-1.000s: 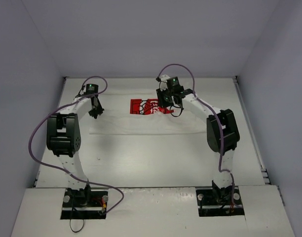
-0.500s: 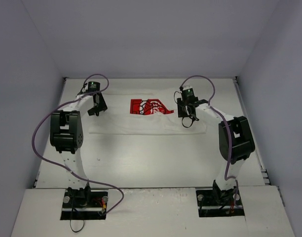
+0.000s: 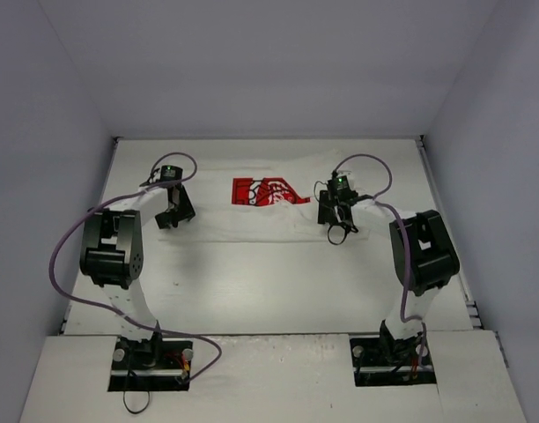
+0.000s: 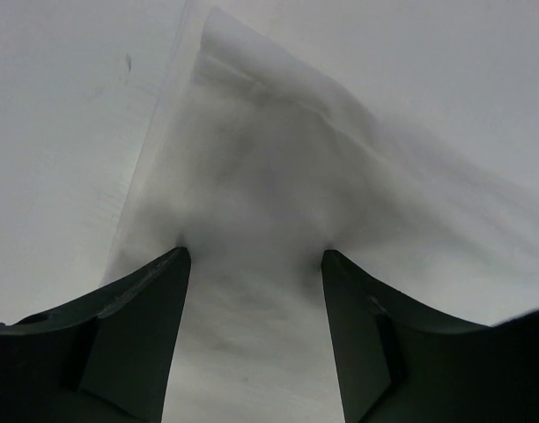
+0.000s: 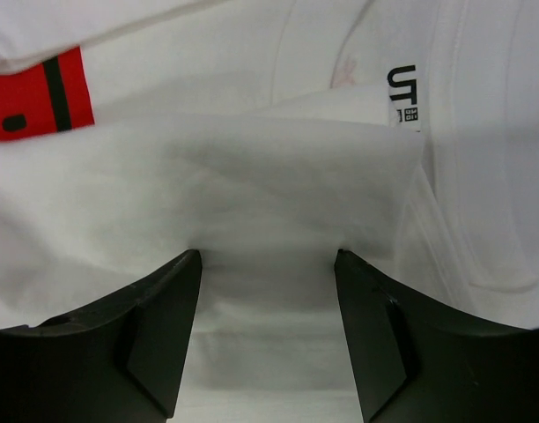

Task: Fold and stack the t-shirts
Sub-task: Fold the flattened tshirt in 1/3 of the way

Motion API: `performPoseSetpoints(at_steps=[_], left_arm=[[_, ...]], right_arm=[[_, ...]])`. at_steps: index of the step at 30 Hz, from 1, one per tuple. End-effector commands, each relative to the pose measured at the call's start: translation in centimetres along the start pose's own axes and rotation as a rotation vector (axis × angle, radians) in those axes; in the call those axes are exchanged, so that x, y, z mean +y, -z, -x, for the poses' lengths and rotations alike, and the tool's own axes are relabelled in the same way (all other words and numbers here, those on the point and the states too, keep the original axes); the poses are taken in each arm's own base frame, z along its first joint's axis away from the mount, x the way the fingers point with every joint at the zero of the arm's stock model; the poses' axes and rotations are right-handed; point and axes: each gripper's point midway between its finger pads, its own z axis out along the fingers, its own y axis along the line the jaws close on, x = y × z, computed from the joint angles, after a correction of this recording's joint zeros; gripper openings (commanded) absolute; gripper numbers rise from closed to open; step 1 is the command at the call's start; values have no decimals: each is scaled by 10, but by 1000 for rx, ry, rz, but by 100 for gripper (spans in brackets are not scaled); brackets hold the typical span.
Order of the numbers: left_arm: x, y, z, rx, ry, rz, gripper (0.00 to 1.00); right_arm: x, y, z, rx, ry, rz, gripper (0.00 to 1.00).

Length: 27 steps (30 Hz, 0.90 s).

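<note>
The white t-shirt (image 3: 252, 222) lies in a folded band across the far half of the table, its red graphic (image 3: 268, 190) facing up. My left gripper (image 3: 171, 217) stands over the shirt's left end, open, its fingertips down on the cloth (image 4: 269, 176) with only flat fabric between them (image 4: 254, 256). At the shirt's right end my right gripper (image 3: 333, 218) is open too (image 5: 268, 256), its tips pressing a folded layer (image 5: 252, 167). A corner of the red graphic (image 5: 32, 88) and a black neck label (image 5: 403, 88) show beyond it.
The white table (image 3: 269, 291) is walled in by grey panels on the left, back and right. Purple cables loop off both arms (image 3: 366, 163). The arm bases (image 3: 151, 352) sit at the near edge.
Both grippers have opened and let go of the shirt. The right gripper has swung right and nearer, laying fabric down. The left one has come slightly nearer.
</note>
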Motion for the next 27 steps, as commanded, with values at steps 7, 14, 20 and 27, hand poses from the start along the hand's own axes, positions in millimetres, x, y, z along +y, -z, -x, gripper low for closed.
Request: performPoseSetpoints(at_steps=[7,14,20,27], left_arm=[[53,65,-72,112,35,40,58],[49,122,-33,-17,-3,-28,61],[16,139,53,-98,89,-136,62],[0,82,114,-58,215,-118,60]], right_arm=[[-41,87,-70,86,-202,-112,60],[-34,141,-8,-149,-161,-72,61],[-49,120,82,-198,-121,-34,44],[-35,74,144,-183,-70,87,20]])
